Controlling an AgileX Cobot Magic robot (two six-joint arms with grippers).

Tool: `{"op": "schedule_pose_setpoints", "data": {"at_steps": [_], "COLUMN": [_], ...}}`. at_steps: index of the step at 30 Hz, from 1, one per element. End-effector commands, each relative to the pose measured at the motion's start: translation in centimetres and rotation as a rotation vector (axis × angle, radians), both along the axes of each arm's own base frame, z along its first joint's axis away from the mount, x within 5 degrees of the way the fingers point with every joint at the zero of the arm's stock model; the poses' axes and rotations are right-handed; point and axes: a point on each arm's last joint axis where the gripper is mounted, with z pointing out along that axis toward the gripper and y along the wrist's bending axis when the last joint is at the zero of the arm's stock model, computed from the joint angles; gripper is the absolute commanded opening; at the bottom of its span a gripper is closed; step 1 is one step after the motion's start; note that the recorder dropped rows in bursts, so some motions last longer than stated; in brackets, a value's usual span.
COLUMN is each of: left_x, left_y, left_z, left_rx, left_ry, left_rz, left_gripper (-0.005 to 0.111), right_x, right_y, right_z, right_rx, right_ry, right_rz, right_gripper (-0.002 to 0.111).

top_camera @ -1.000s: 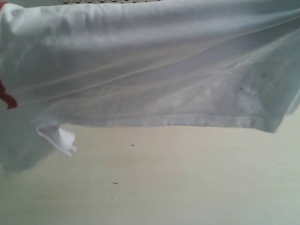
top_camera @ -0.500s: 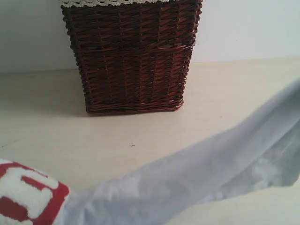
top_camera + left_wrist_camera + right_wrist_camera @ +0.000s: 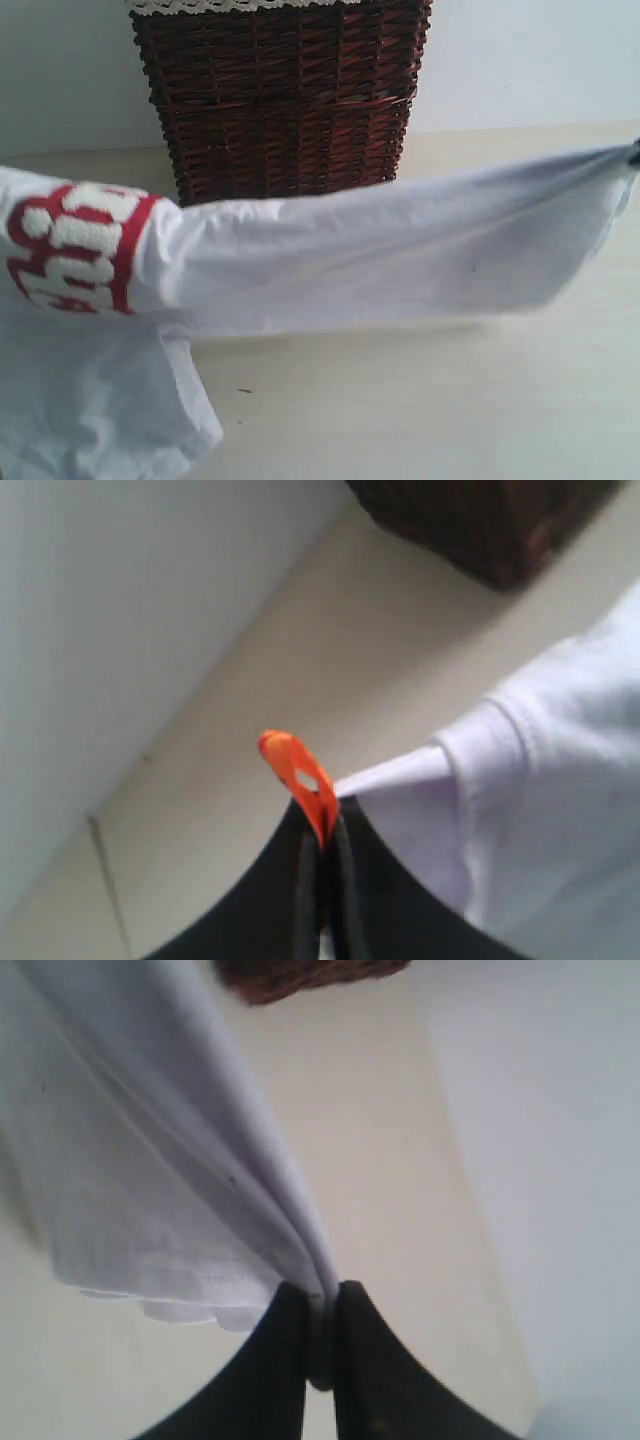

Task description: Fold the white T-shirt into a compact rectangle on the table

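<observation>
Homelike indoor spot: a wicker basket [image 3: 280, 110] on a beige table [image 3: 450, 400], pale wall [image 3: 520, 60] behind.

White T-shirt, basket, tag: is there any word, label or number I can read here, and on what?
Red patch on the white T-shirt: fuzzy white letters, bunched and blurred, not readable.
Orange tag: a pale mark, too small to read.
Wicker basket: no text.

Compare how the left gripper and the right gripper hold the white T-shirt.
The left gripper pinches the white T-shirt at its orange tag; the right gripper pinches plain white cloth. Cloth spreads flat from the left gripper but gathers into folds at the right gripper. Both are shut on the shirt.
</observation>
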Motion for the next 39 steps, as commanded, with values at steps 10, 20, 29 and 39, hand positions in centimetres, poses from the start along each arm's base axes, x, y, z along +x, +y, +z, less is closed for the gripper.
{"op": "schedule_pose_setpoints", "data": {"at_steps": [10,20,29,39], "left_x": [-21.5,-13.8,-6.0,-0.8], "left_y": [-6.9,-4.3,-1.5,1.2], "left_z": [6.4,-1.6,-11.9,-14.9], "left_rx": [-0.184,-0.25,-0.021,0.075], "left_ry": [-0.377,-0.068,0.271,0.286], "left_rz": [-0.16,-0.015,-0.057,0.077], "left_gripper": [0.0,0.0,0.0,0.0], "right_x": [-17.2,-12.5,-5.0,0.1], "right_y": [3.0,1.8,-0.1,-1.0], "right_z": [6.1,-1.9,-8.5,-10.6], "right_rx": [0.155,0.024,-0.084,-0.139], "right_ry": [-0.026,-0.032,0.133,0.203], "right_rz": [0.21,0.162,0.035,0.004], "right_gripper": [0.0,0.0,0.0,0.0]}}
